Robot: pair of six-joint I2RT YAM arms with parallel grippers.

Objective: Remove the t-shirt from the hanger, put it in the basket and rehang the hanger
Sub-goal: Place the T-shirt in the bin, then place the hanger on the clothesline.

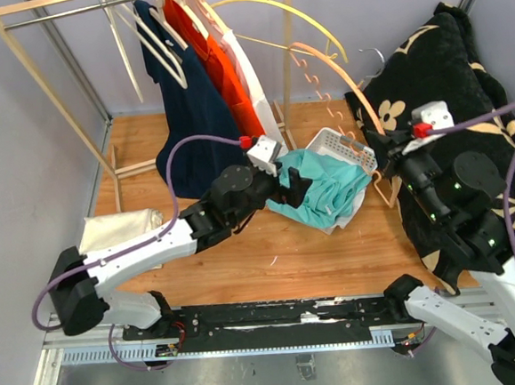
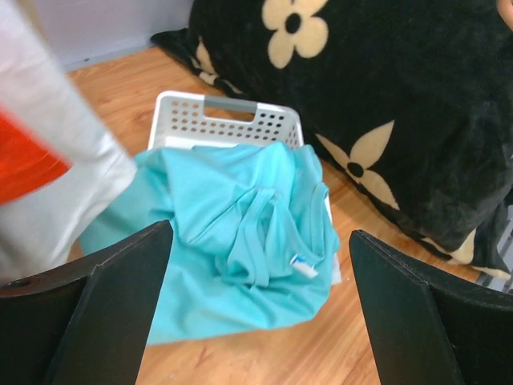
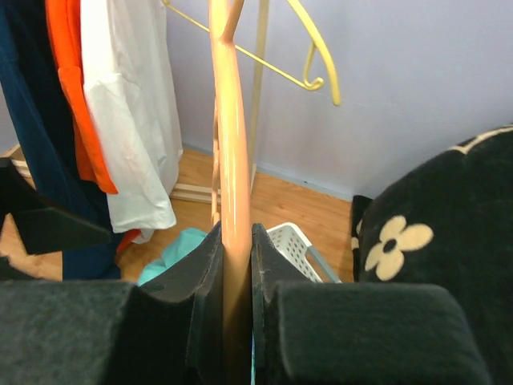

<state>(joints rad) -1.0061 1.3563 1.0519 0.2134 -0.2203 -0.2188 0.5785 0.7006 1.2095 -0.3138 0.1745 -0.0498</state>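
Lilac walls [image 1: 24,175] close in a wooden counter [image 1: 272,263]. At the rear left a wooden rack [image 1: 53,93] carries navy, orange and white shirts, and a cream cloth [image 1: 118,230] lies near the left edge. The left hand [image 2: 256,241] hangs with its fingers wide apart well above the teal t-shirt [image 1: 328,187], which lies crumpled over a white basket [image 1: 347,145] mid-counter, off the hanger. The right hand [image 3: 236,241] is clamped on the peach hanger [image 3: 228,120], beside a black floral blanket [image 1: 453,70].
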